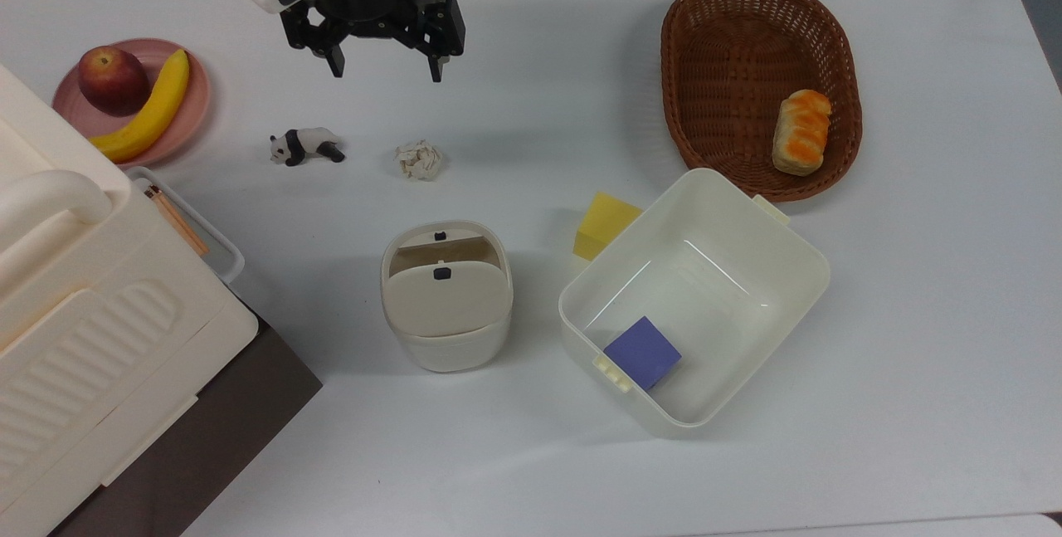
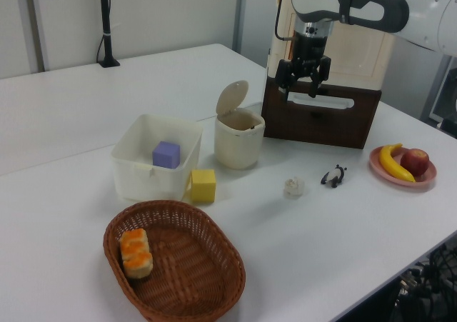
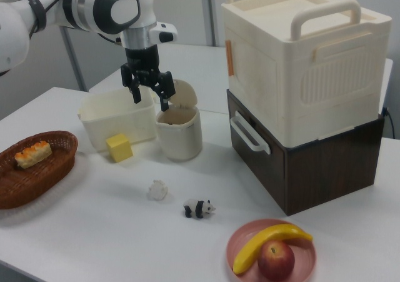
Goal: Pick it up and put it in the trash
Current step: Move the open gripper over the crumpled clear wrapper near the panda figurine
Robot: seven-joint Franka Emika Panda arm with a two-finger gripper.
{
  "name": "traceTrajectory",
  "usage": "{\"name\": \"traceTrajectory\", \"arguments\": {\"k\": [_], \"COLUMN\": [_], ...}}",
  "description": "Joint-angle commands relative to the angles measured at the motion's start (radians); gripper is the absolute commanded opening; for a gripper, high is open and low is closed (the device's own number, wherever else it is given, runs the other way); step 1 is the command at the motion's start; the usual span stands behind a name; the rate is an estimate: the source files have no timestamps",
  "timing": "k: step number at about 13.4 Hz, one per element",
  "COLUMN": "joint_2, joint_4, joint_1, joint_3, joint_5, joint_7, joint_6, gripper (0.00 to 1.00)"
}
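The crumpled off-white paper ball (image 1: pixel 419 160) (image 2: pixel 293 187) (image 3: pixel 158 190) lies on the white table, apart from everything else. The trash (image 1: pixel 446 295) (image 2: pixel 239 138) (image 3: pixel 179 132) is a small cream bin with its swing flap tilted up, leaving an opening. My gripper (image 1: pixel 386 70) (image 2: pixel 298 92) (image 3: pixel 150 102) hangs open and empty well above the table. In the top view it sits above and slightly left of the paper ball.
A toy panda (image 1: pixel 305 145) lies left of the paper in the top view. A lidless cream tub (image 1: pixel 796 230) holds a purple block (image 1: pixel 643 352), with a yellow block (image 1: pixel 606 224) beside it. Also present: a wicker basket (image 1: pixel 747 22) with bread, a pink fruit plate (image 1: pixel 195 105), a big cream box (image 1: pixel 83 338).
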Motion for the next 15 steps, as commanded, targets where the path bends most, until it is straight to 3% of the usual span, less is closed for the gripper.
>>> {"name": "traceTrajectory", "arguments": {"k": [1, 15], "joint_2": [-0.044, -0.054], "joint_4": [-0.058, -0.060], "joint_1": [0.015, 0.018], "joint_3": [-0.011, -0.007], "joint_5": [-0.036, -0.036], "joint_7": [-0.085, -0.092], "joint_6": [0.011, -0.021], "gripper": [1.00, 1.00]}}
